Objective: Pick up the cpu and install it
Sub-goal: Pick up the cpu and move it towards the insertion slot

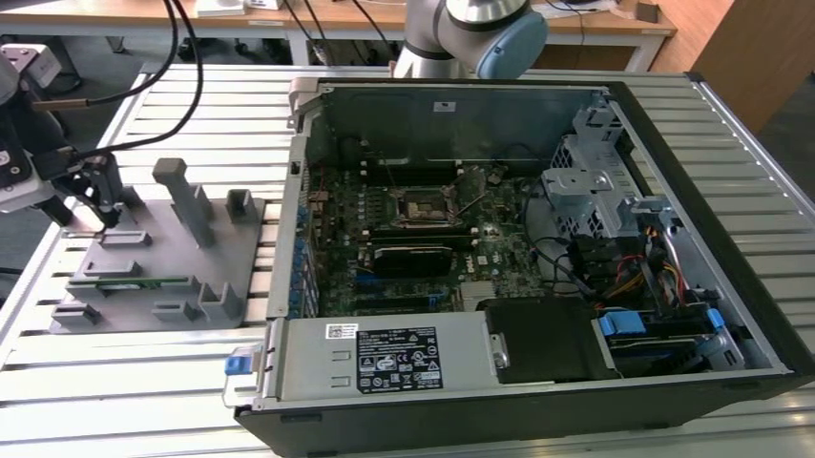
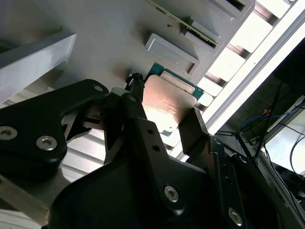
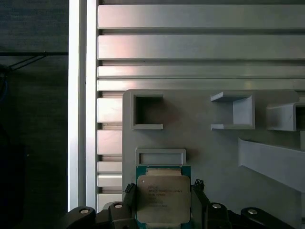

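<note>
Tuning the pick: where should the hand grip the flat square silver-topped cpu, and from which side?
Take the flat square silver-topped cpu by two opposite thin edges, coming straight down from above. It sits level, lid up, at the grey fixture plate, so only the rim is graspable. The hand is closed on it that way.
</note>
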